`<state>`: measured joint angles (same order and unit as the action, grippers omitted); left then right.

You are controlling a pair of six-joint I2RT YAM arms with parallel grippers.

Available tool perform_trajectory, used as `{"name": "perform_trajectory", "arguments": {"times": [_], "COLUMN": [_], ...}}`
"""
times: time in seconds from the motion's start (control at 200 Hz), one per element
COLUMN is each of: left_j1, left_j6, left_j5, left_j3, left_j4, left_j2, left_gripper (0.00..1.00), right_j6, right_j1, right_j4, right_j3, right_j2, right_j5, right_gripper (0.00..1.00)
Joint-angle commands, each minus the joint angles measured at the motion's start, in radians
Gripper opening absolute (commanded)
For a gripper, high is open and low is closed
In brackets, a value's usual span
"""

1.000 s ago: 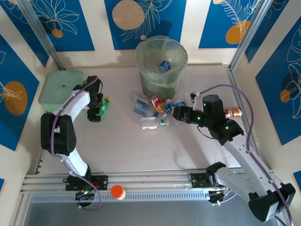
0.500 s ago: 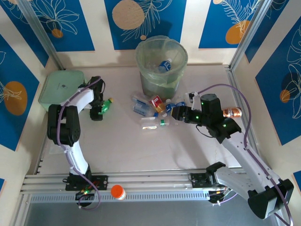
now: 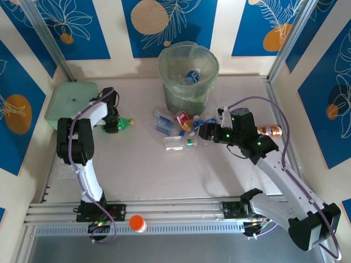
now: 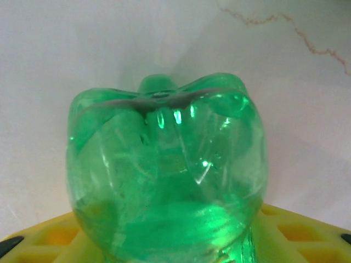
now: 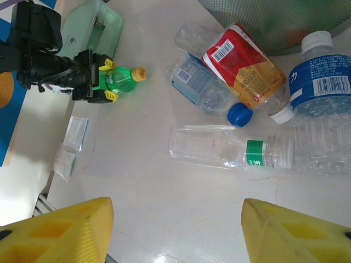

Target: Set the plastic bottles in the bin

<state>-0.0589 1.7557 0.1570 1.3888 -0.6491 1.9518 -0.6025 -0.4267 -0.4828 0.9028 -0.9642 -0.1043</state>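
Blue-patterned panels wall a pale desk [image 3: 148, 170].

Top view: the bin [image 3: 186, 97] stands at the far edge, centre, with a blue-label bottle [image 3: 193, 75] already inside. The left gripper [image 3: 113, 125] is closing on the green bottle [image 3: 126, 123] beside the mint box [image 3: 68, 101], well left of the bin. The right gripper [image 3: 204, 131] sits at the right edge of the loose bottles [image 3: 178, 123] lying in front of the bin.

Left wrist view: the green bottle's base is seated between the yellow fingers. Whether it is clear of the desk cannot be told.

Right wrist view: the fingers [image 5: 60, 230] stand wide apart with nothing between them. A clear bottle [image 5: 219, 147] lies crosswise just ahead.

Judgement: the step in hand is closing the left gripper on the green bottle. The bin is tall, so lift above its rim before traversing. Release only over the opening. The right arm is best kept low at the pile, out of that path.

Change over one second: the green bottle has swung from tilted to nearly level, cap toward the bin. The left elbow has folded inward. The right gripper has crept slightly toward the pile.
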Motion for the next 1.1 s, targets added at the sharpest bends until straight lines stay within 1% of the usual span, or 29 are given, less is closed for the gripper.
{"name": "perform_trajectory", "arguments": {"times": [0.0,0.225,0.365,0.4,0.46,0.535,0.57,0.61,0.655,0.69,0.74,0.825,0.905,0.975,1.03,1.095], "left_j1": [0.014,0.008,-0.002,-0.007,-0.015,-0.023,-0.028,-0.039,-0.051,-0.065,-0.088,-0.131,-0.152,-0.171,-0.194,-0.222], "left_j6": [-0.02,-0.183,-0.333,-0.367,-0.45,-0.572,-0.631,-0.688,-0.742,-0.78,-0.845,-0.964,-1.002,-1.023,-1.057,-1.094], "left_j5": [-0.044,-0.108,-0.195,-0.215,-0.259,-0.312,-0.333,-0.357,-0.381,-0.396,-0.42,-0.461,-0.513,-0.55,-0.551,-0.519], "left_j3": [0.012,0.034,0.003,-0.015,-0.052,-0.047,-0.027,0.004,0.044,0.08,0.129,0.184,0.262,0.36,0.464,0.614], "left_j4": [-0.008,-0.011,0.08,0.111,0.207,0.267,0.272,0.26,0.245,0.228,0.221,0.274,0.289,0.286,0.255,0.188], "left_j2": [-0.022,-0.142,-0.245,-0.275,-0.323,-0.359,-0.368,-0.372,-0.373,-0.371,-0.367,-0.361,-0.327,-0.28,-0.239,-0.176], "left_gripper": [0.55,0.55,0.55,0.54,0.49,0.48,0.47,0.45,0.42,0.42,0.43,0.45,0.44,0.43,0.42,0.42], "right_j6": [0.019,0.031,0.023,0.035,0.055,0.092,0.103,0.103,0.107,0.113,0.125,0.139,0.141,0.141,0.138,0.138], "right_j1": [-0.01,-0.026,-0.082,-0.096,-0.103,-0.101,-0.103,-0.108,-0.112,-0.112,-0.113,-0.111,-0.107,-0.094,-0.083,-0.074], "right_j4": [-0.011,-0.016,-0.022,-0.019,-0.008,0.026,0.05,0.064,0.052,0.038,0.025,0.018,-0.007,-0.031,-0.044,-0.052], "right_j3": [0.049,0.08,0.111,0.118,0.128,0.129,0.122,0.121,0.133,0.143,0.154,0.154,0.16,0.163,0.163,0.16], "right_j2": [-0.001,0.004,0.02,0.024,0.031,0.044,0.05,0.053,0.048,0.045,0.045,0.065,0.083,0.098,0.109,0.128], "right_j5": [0.004,0.013,0.153,0.168,0.141,0.034,-0.012,-0.03,-0.022,-0.015,-0.005,0.036,0.103,0.122,0.126,0.129], "right_gripper": [0.63,0.63,0.63,0.64,0.64,0.64,0.64,0.64,0.64,0.64,0.64,0.64,0.64,0.64,0.64,0.64]}}
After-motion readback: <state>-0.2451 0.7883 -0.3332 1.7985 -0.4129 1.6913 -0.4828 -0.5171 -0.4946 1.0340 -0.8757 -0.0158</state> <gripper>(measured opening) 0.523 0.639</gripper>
